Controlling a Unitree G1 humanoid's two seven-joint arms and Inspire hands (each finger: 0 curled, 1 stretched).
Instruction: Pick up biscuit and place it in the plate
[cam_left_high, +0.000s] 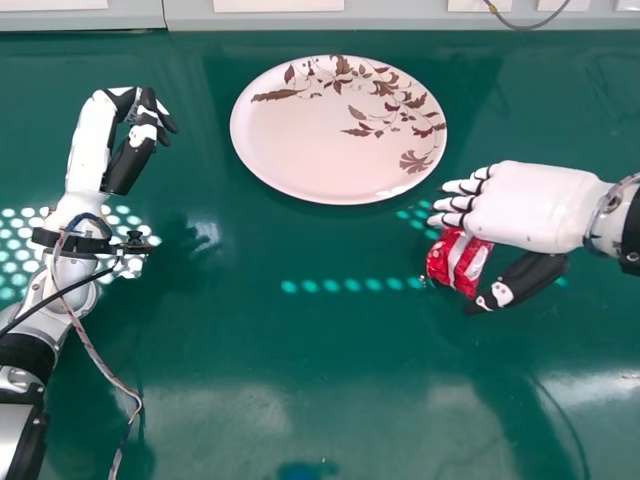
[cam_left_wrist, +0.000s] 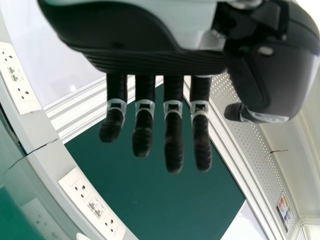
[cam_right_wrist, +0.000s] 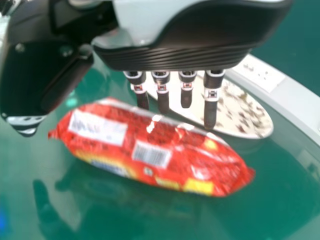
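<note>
Packet (cam_left_high: 457, 262), crinkly, glossy red, glints by the right hand (cam_left_high: 525, 207), fingers spread; left hand (cam_left_high: 92, 140) relaxed at left, smooth round plate (cam_left_high: 310, 150) far.

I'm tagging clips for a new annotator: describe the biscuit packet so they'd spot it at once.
From the large pale plate on the green table, go right to the right hand. In the head view, the biscuit packet shows between its fingers and thumb, glossy red, unlike the leaf-patterned plate.
</note>
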